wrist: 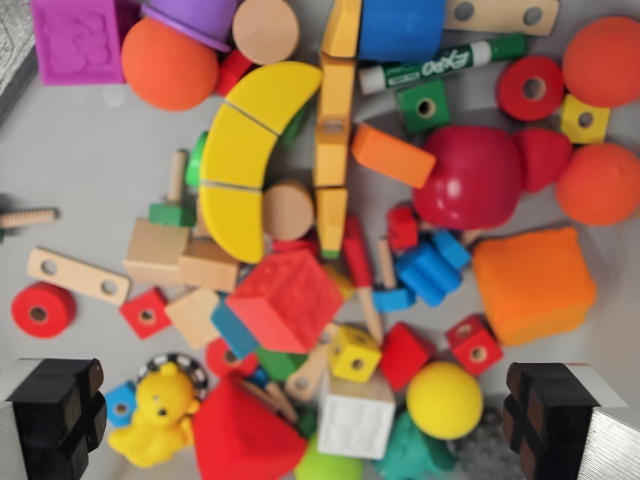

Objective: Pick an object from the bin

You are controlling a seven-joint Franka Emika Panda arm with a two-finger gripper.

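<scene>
I look straight down into a bin (pixel 90 180) with a grey floor crowded with toys. Both fingertips (pixel 55 415) of my gripper (pixel 300 420) show at the bottom corners, wide apart and holding nothing, so it is open above the pile. Between and under them lie a yellow teddy bear (pixel 160 415), a red block (pixel 240 435), a white cube (pixel 357 418) and a yellow ball (pixel 444 399). A red textured cube (pixel 285 298) sits just below the middle. A yellow arch (pixel 245 150) curves at upper centre.
Orange balls (pixel 168 63) (pixel 600 183), a dark red rounded toy (pixel 480 175), an orange foam cube (pixel 533 283), a green marker (pixel 440 63), a purple block (pixel 78 38) and several small wooden pieces fill the rest. The bin's wall (pixel 12 70) shows at upper left.
</scene>
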